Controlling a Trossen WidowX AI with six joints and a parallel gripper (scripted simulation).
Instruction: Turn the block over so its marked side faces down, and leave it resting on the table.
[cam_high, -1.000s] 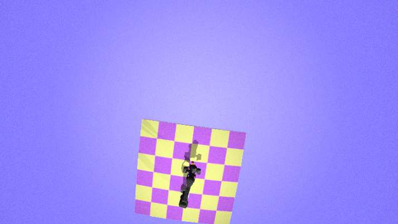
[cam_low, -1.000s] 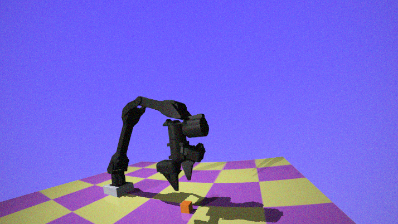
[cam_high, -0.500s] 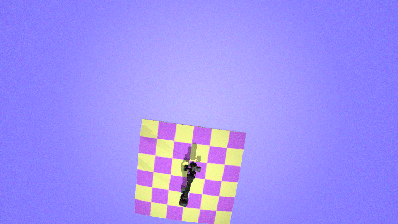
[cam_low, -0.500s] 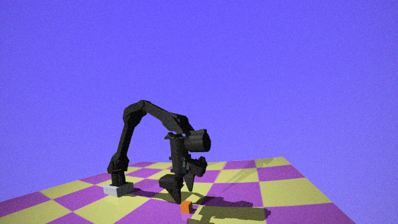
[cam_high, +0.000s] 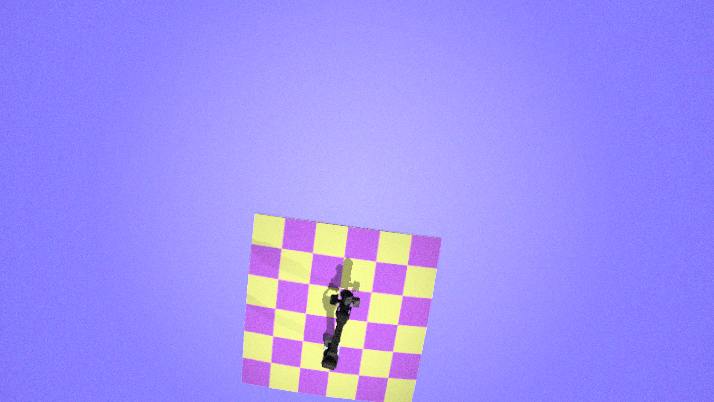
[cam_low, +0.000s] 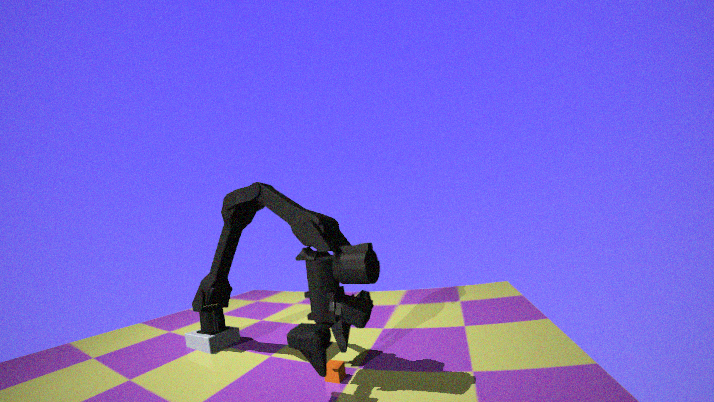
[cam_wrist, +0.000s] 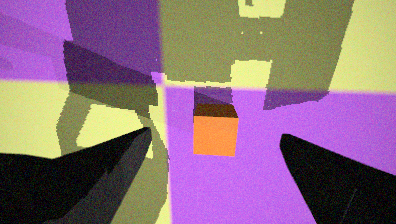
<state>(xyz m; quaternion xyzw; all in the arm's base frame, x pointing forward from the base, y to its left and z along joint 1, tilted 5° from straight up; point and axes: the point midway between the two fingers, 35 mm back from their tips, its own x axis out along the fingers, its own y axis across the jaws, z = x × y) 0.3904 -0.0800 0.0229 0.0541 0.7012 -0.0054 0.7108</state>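
An orange block (cam_low: 335, 372) (cam_wrist: 215, 136) sits on the checkered table (cam_high: 425, 250) (cam_low: 520, 345). In the wrist view one face is bright orange and the narrower face beyond it is dark brown. No separate mark can be made out, so I cannot tell which side is marked. My gripper (cam_low: 333, 362) (cam_wrist: 214, 136) is open and empty, pointing down at the block. In the wrist view the fingertips stand wide apart, left and right of the block, with a gap on each side. Their exact height over the table is unclear. The arm hides the block in the top view.
The arm's pale grey base (cam_low: 212, 340) stands on the table behind the gripper. The arm arches from it to the gripper. Dark shadows of the arm fall around and beyond the block. The table's far edge shows in the top view.
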